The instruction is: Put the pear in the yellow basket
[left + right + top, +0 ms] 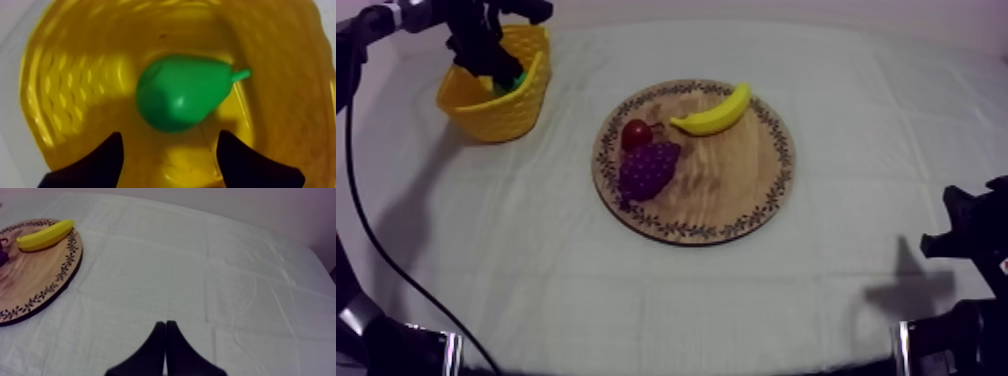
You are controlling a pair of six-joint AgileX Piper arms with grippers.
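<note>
The green pear (182,92) lies on the floor of the yellow basket (65,80), free of my left gripper (169,150), whose two black fingers stand open just above it. From above, the left gripper (496,68) reaches down into the yellow basket (486,110) at the table's far left, and a sliver of the green pear (517,82) shows beside it. My right gripper (165,338) is shut on nothing, its fingers a narrow wedge over bare cloth; it rests at the right edge (961,235).
The round wooden board (736,180) sits mid-table with a banana (714,113), a small red fruit (635,133) and a bunch of grapes (648,168) on it. The right wrist view catches the board (35,283) and banana (45,234).
</note>
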